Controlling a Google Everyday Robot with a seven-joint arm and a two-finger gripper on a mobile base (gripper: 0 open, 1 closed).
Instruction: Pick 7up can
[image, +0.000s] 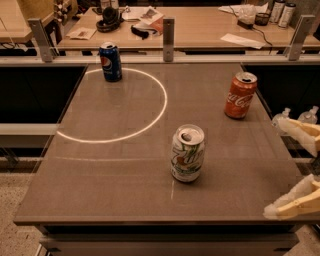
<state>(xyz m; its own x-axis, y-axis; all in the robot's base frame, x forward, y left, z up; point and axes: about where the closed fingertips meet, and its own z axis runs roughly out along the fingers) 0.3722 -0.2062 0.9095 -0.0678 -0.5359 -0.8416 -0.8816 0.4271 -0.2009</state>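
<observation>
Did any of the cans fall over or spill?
No, nothing looks odd. The 7up can, the blue can and the red can all stand upright on the table, no spill. The gripper is open at the table's right edge, touching none.

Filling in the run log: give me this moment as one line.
phase: pre-grasp | gripper: open, empty, at table right edge | 7up can: upright, centre-front, untouched | Pepsi can: back left | Coca-Cola can: back right

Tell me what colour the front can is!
The 7up can is silvery-white with green swirls, camera view; the open gripper is right of it.
</observation>
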